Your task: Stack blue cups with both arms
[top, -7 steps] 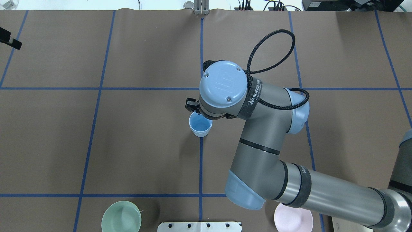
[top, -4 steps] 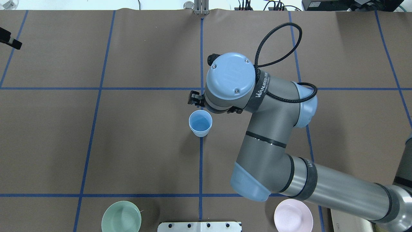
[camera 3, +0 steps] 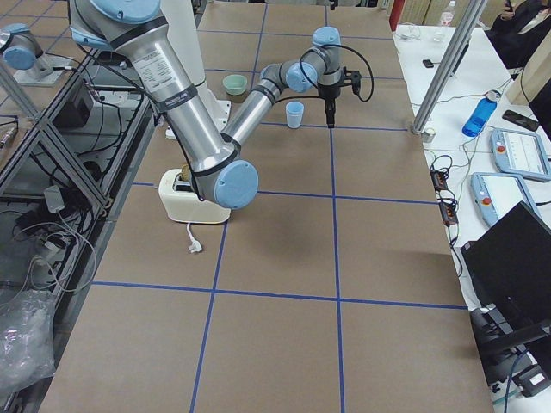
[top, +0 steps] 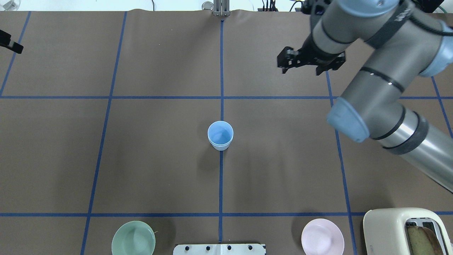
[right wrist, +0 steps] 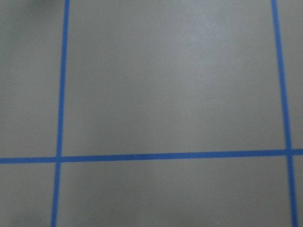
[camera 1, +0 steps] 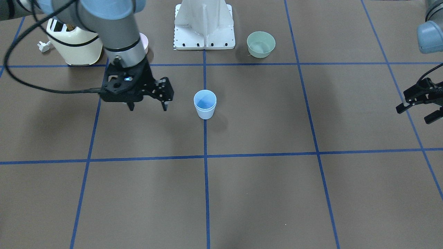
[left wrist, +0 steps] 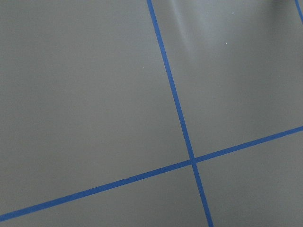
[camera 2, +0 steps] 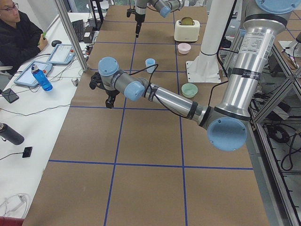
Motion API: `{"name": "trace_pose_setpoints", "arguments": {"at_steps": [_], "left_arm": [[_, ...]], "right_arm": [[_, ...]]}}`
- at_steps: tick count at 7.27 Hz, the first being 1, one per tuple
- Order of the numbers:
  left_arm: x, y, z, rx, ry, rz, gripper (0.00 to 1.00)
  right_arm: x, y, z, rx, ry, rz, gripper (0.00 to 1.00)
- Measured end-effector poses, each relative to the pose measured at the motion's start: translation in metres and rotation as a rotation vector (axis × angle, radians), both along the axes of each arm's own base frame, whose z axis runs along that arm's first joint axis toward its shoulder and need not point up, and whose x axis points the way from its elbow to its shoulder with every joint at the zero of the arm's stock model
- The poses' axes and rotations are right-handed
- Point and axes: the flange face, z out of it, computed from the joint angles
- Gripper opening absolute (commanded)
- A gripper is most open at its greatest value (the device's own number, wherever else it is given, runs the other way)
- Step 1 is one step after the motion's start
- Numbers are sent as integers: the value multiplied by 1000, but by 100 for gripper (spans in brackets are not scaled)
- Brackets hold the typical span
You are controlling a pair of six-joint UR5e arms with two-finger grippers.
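Observation:
The pale-blue cups (top: 220, 136) stand upright as one nested stack on the centre line of the table, with a second rim line just under the top rim. The stack also shows in the front-facing view (camera 1: 205, 103). My right gripper (top: 300, 71) is open and empty, hovering well to the far right of the stack, and is clear in the front-facing view (camera 1: 148, 107). My left gripper (camera 1: 413, 116) is open and empty at the table's far left side, with only its tip in the overhead view (top: 10, 44). Both wrist views show only bare mat.
A sage-green bowl (top: 133, 238) and a pink bowl (top: 322, 236) sit near the robot's edge, on either side of the white pedestal base (top: 219, 249). A cream toaster (top: 403, 232) with bread stands at the near right corner. Blue tape lines grid the brown mat.
My right gripper let go at the cup's rim, then lifted and swung far away to the right and back. The cup stack stayed in place. The left gripper has not moved.

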Motion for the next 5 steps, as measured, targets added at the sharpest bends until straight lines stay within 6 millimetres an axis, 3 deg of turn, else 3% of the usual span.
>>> {"name": "trace_pose_setpoints", "arguments": {"at_steps": [2,4,5], "left_arm": [[-14,-5,12,28,-18,7,98],[-48,-15,38,63,-41,3,98],[-67,-16,51,82,-50,3,98]], "right_arm": [[99,-27,68,46,23,-38,100],[200,-39,126,53,4,-58,100],[240,-40,153,57,-5,-67,100]]}}
